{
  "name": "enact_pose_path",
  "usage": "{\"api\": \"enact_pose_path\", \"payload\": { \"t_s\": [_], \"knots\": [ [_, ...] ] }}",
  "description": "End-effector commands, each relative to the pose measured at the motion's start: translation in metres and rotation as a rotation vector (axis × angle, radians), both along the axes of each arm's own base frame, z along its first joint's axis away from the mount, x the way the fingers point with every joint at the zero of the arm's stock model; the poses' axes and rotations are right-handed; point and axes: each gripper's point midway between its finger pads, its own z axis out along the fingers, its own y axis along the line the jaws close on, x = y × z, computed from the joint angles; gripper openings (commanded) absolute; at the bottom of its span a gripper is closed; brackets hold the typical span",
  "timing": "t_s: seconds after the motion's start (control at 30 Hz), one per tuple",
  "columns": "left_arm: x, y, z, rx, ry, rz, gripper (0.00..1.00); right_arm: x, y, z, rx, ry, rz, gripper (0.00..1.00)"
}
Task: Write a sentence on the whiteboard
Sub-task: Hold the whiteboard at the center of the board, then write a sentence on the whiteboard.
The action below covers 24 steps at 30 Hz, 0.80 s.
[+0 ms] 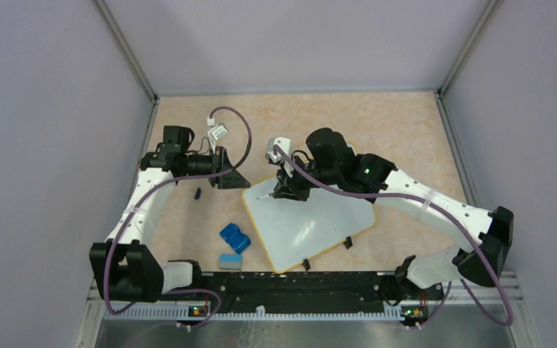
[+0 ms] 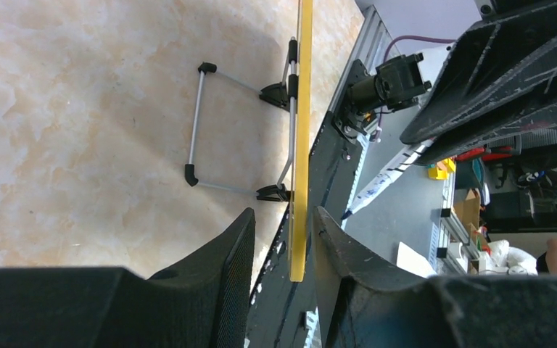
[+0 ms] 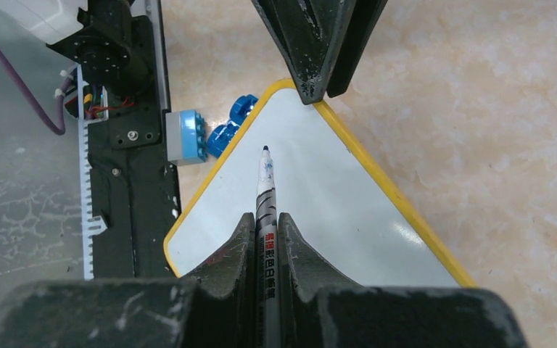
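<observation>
Over whiteboard [image 1: 312,225], right arm [image 1: 421,203] stretched high, right fingers [image 3: 225,254] clamping marker [image 3: 265,188], left fingers [image 2: 225,268] parted astride rim [image 2: 301,145]

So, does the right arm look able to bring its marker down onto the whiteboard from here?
Probably yes: the right claw holds the marker tip-out over bare whiteboard, with nothing between them. The left claw only straddles the rim at one corner.

- Beige marbled table [image 1: 406,130].
- Whiteboard [image 1: 312,228] rests at its centre.
- Blue piece [image 1: 235,237] and pale blue-grey block [image 1: 230,262] lie near-left of it.
- Small dark piece [image 1: 198,193] lies farther left.
</observation>
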Motion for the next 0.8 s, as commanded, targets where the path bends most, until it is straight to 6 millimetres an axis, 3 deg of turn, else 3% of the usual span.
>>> {"api": "enact_pose_path", "payload": {
  "t_s": [0.0, 0.13, 0.5, 0.77],
  "knots": [
    [-0.010, -0.006, 0.000, -0.022, -0.006, -0.059, 0.39, 0.002, 0.012, 0.023, 0.057, -0.032, -0.009, 0.00],
    [-0.012, -0.008, -0.002, -0.017, -0.009, -0.072, 0.36, -0.001, 0.014, 0.023, 0.052, -0.022, 0.000, 0.00],
    [-0.013, -0.010, -0.003, -0.013, -0.004, -0.075, 0.08, 0.001, 0.019, 0.030, 0.061, -0.026, -0.008, 0.00],
    [-0.013, -0.010, -0.002, -0.010, -0.011, -0.068, 0.04, 0.008, 0.026, 0.026, 0.050, -0.043, -0.024, 0.00]
  ]
}}
